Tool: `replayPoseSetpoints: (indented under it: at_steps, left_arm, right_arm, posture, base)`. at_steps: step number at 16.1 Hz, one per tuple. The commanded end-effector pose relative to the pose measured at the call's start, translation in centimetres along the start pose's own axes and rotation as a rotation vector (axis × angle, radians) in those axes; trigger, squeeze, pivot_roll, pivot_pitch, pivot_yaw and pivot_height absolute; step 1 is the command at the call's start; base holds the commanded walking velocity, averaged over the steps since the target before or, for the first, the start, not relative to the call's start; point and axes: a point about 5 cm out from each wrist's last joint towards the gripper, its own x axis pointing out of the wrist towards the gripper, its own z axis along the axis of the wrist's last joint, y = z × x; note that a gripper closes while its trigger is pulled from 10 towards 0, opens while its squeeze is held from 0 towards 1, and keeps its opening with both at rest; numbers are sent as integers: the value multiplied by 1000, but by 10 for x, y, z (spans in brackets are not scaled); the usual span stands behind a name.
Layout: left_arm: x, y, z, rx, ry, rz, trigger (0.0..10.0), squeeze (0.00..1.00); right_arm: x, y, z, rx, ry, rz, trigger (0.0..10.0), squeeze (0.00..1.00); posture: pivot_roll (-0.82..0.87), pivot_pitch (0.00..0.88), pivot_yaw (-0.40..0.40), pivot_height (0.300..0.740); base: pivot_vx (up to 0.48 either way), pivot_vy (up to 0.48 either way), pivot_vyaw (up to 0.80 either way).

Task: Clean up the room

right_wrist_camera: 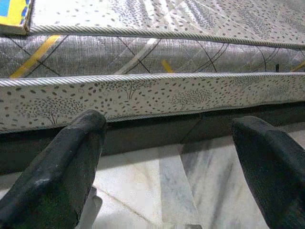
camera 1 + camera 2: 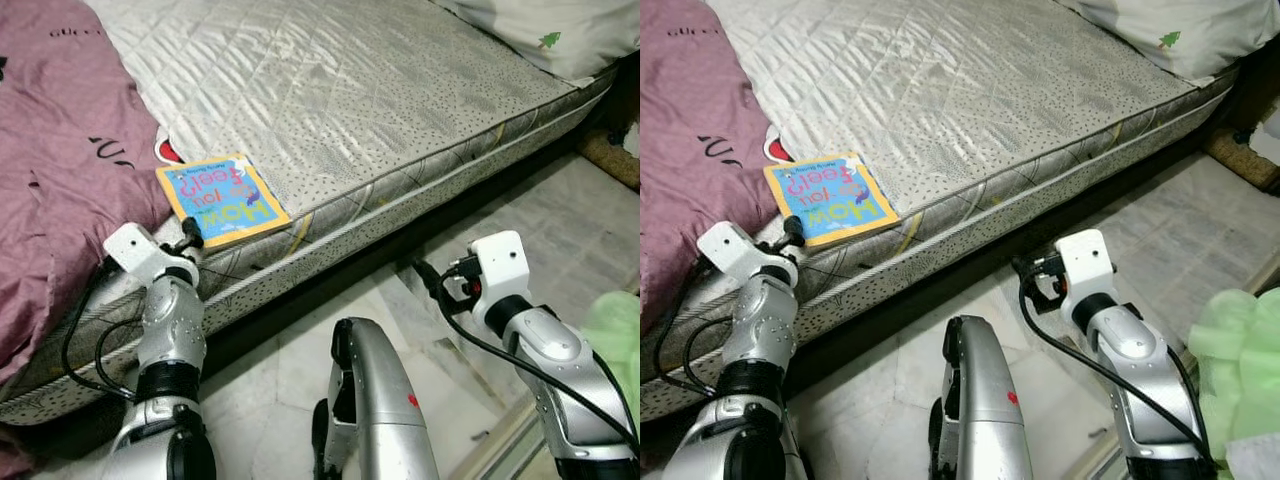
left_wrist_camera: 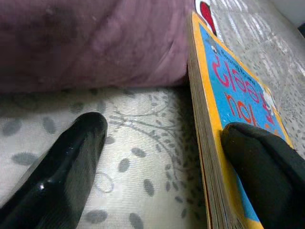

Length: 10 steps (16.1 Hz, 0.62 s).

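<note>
A thin children's book with a blue cover and yellow border lies flat near the front edge of the mattress, next to a maroon blanket. My left gripper is at the book's near corner and stands open. In the left wrist view one finger rests on the book's cover, while the other finger lies on the mattress fabric beside it. My right gripper hovers open over the floor, pointing at the mattress side, with nothing between its fingers.
A pillow lies at the mattress's far right corner. A red and white item peeks out from under the blanket. A light green cloth sits at the right over the marble floor. My silver body is below.
</note>
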Motion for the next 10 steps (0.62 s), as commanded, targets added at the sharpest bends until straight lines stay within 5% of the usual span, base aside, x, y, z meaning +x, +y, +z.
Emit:
replayPoseSetpoints:
  at_steps: [1, 7, 10]
  left_arm:
    - [3, -9, -3, -20, 29, -40, 10000, 0]
    - [7, -37, -19, -44, 152, -161, 10000, 0]
    - [6, -42, -36, -148, 302, -220, 10000, 0]
  right_arm:
    - [-5, -4, 4, -18, -5, -10, 10000, 0]
    - [-1, 1, 6, -16, -8, -4, 10000, 0]
    - [4, 2, 9, -22, -23, -4, 10000, 0]
  posture:
    - [-311, 163, -152, 480]
    - [-311, 149, -148, 480]
    - [-313, 135, -142, 480]
  base:
    - [0, 0, 0]
    - [0, 0, 0]
    - [0, 0, 0]
